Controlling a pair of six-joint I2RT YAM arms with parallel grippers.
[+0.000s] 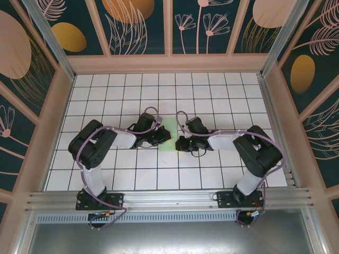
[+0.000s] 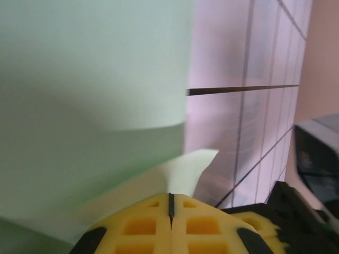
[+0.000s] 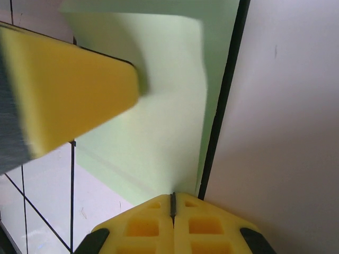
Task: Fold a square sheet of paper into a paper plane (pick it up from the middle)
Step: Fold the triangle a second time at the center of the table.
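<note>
One thin mint-green paper sheet [image 1: 166, 138], smooth, softly curled

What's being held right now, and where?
Left gripper looks shut on a lifted flap of the square sheet of paper. Right gripper is shut at its edge; grip unclear.

Paper sheet [image 1: 168, 128] partly hidden between left gripper [image 1: 164, 139], right gripper [image 1: 179, 143]; wrist close-ups blurred, sheet cut off at edges.
</note>
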